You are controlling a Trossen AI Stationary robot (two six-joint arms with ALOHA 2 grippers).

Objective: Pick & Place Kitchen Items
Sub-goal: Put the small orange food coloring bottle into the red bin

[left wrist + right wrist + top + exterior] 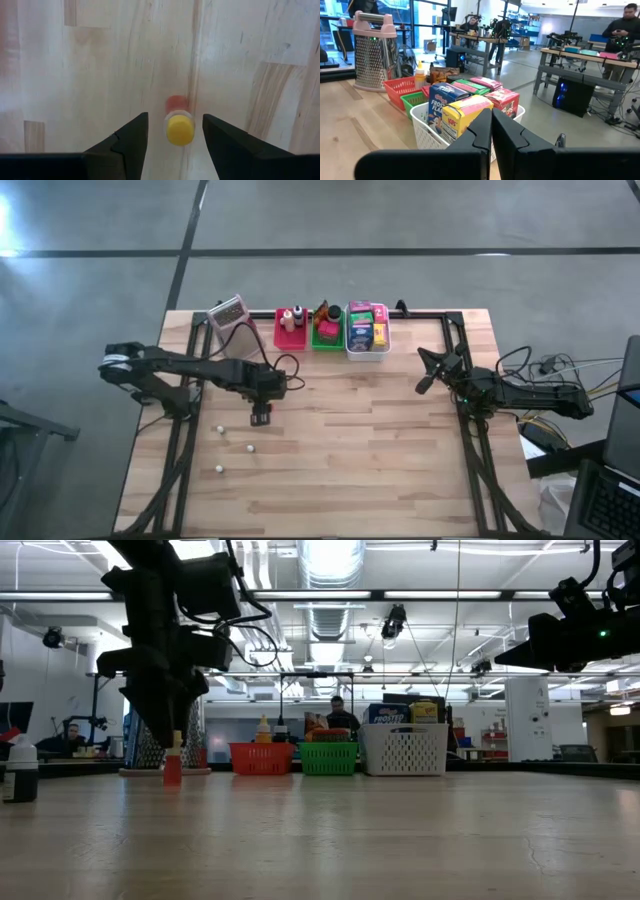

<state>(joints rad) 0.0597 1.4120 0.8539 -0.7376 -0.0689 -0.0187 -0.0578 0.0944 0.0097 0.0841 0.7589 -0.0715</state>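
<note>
A wooden desk (400, 460) with two dark robot arms, one reaching in from each side edge. The left gripper (261, 416) points down over the left half of the desk, near the middle between the far and near edges. Its two fingers (125, 142) stand apart on either side of a small red bottle with a yellow cap (179, 127). The bottle stands upright on the wood, and a gap shows between the cap and each finger.

Three tiny pale bottles (245, 447) lie loose on the wood closer to the near edge, on the left half, well apart from each other.

Along the far edge, near its middle, three trays sit side by side: a red tray (279, 336), a green tray (326, 342) and a white tray (366, 351). The white tray holds upright packets (465, 112) in pink, blue, green, yellow and red. A metal grater with a pink top (228, 311) stands just left of the red tray.

The right gripper (423, 386) hangs above the right half of the desk, its fingers pressed together and holding nothing.
</note>
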